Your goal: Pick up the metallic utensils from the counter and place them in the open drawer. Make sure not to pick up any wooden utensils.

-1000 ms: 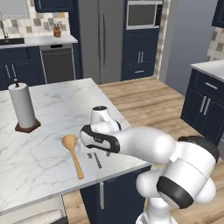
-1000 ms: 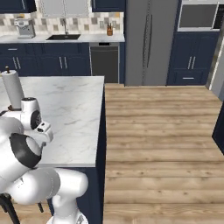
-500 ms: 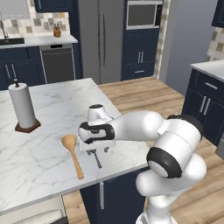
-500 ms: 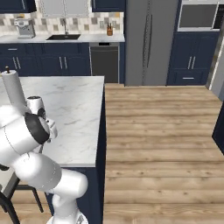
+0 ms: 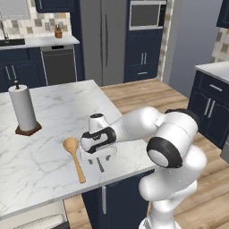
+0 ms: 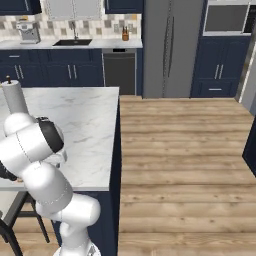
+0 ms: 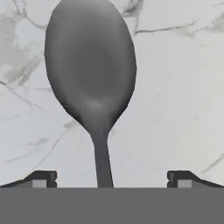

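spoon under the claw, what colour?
Dark grey metal spoon, clearest in the hand view.

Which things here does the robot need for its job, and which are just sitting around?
For the job:
- small dark-grey metal spoon
- white marble counter
- open fingers

Just sitting around:
- orange-tan wooden spoon
- white paper towel roll

The arm (image 5: 147, 129) reaches forward and left from its base, elbow bent, forearm running low and nearly level; the wrist turns the hand straight down; the gripper (image 5: 99, 159) hangs low with its fingers (image 7: 42, 179) spread wide apart, nothing clamped between them; both dark tips point downward.
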